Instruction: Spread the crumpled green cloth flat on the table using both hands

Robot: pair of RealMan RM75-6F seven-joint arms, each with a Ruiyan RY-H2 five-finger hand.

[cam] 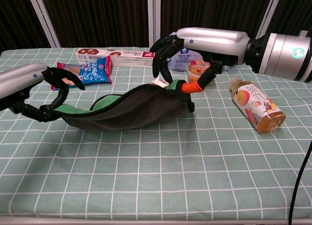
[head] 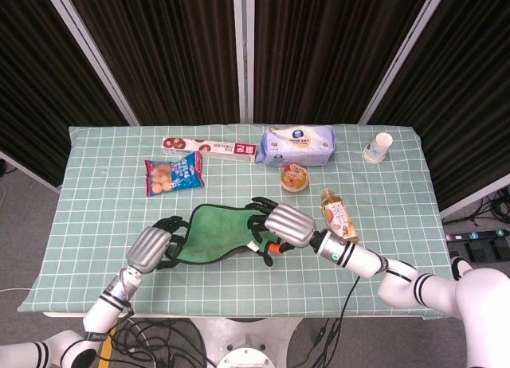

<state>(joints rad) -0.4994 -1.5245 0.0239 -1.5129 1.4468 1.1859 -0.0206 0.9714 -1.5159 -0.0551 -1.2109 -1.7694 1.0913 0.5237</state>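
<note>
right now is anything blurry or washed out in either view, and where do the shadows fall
Head view: sharp and evenly lit, with a faint shadow beneath the green cloth. Chest view: also in focus; a soft shadow lies on the table under the cloth's sagging edge; the right hand shows mild sheen on its silver shell, nothing washed out.

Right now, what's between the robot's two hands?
The green cloth stretches between the left hand and right hand, both gripping its ends, seen in head view.
</note>
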